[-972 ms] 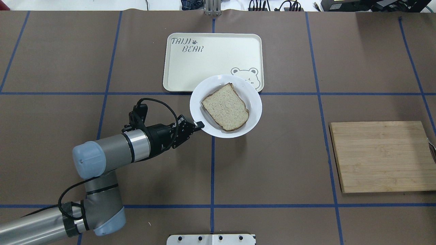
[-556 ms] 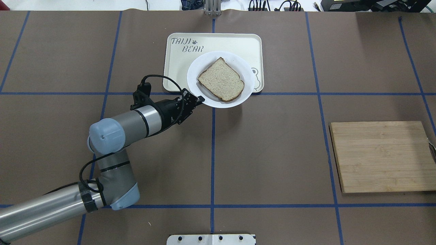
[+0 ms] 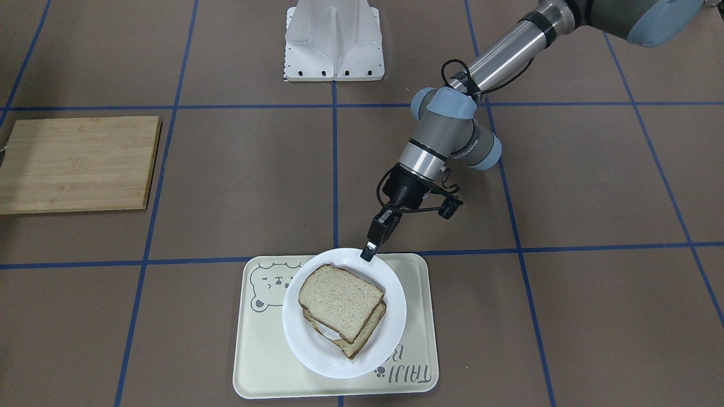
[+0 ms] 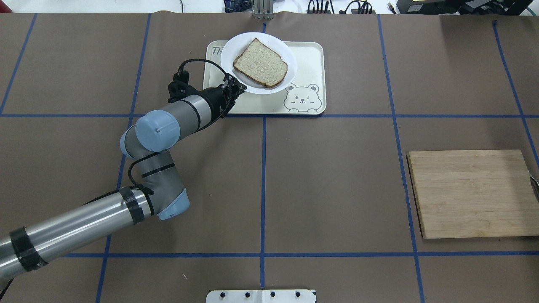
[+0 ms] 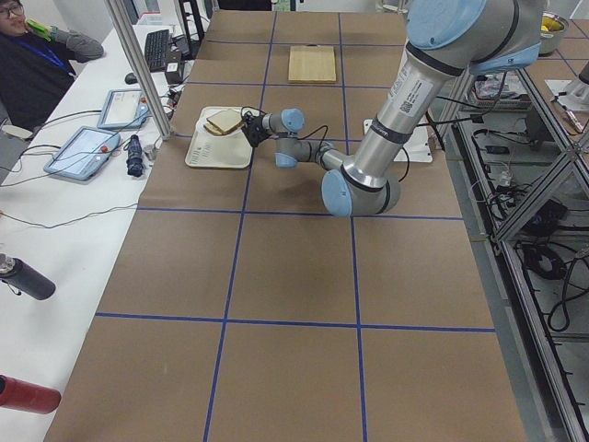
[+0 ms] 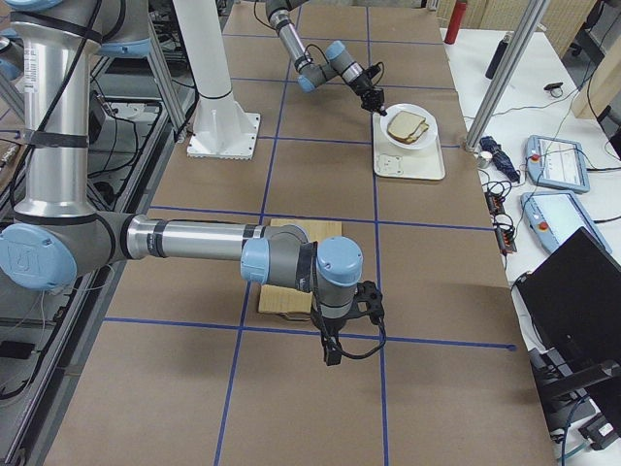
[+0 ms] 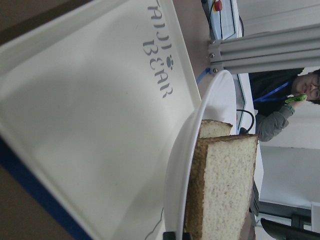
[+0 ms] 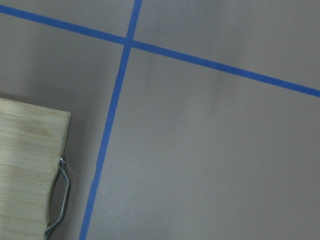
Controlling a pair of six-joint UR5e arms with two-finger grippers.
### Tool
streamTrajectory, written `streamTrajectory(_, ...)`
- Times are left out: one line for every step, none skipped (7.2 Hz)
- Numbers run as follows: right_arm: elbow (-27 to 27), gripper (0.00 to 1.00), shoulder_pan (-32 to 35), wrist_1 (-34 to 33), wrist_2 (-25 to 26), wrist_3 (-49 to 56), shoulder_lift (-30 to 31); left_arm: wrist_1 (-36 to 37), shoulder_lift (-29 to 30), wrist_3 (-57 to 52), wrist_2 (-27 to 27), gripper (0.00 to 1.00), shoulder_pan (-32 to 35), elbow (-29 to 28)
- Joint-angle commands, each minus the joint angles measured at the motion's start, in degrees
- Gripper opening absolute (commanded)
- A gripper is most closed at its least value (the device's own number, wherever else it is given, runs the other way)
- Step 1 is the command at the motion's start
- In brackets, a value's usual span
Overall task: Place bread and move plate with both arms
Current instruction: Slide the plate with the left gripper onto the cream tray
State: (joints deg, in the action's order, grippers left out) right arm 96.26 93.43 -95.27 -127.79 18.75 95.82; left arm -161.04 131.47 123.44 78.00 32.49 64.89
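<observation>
My left gripper (image 4: 239,87), clenched on the rim of the plate (image 4: 229,47), has carried it and the bread (image 4: 260,63) from the near edge of the tray (image 4: 305,59) to over its middle, so only lowering looks left; whether the right gripper (image 6: 333,354) is clenched, I cannot tell.

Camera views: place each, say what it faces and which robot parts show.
Front-facing: across table, facing white stand; left arm.
Overhead: behind stand, looking down; left arm.
Exterior left: table end; left arm near.
Exterior right: opposite end; right arm near.
Left wrist: beside plate; no arm.
Right wrist: beside cutting board; no arm.
First two share the tray.
</observation>
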Motion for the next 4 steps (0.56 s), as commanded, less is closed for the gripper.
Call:
streamTrajectory(0.0, 1.0, 0.0, 0.0, 0.0, 0.0, 0.1, 0.3, 2.7, -0.3, -0.1, 0.0, 0.6, -4.9)
streamTrajectory(0.0, 1.0, 0.0, 0.0, 0.0, 0.0, 0.1, 0.3, 3.6, -0.5, 0.0, 0.0, 0.5, -5.9)
streamTrajectory(0.0, 1.0, 0.0, 0.0, 0.0, 0.1, 0.1, 0.3, 4.0, -0.7, 0.0, 0.0, 0.4, -7.0)
streamTrajectory(0.0, 1.0, 0.0, 0.0, 0.0, 0.1, 0.0, 0.3, 4.2, -0.7, 0.0, 0.12, 0.4, -6.9)
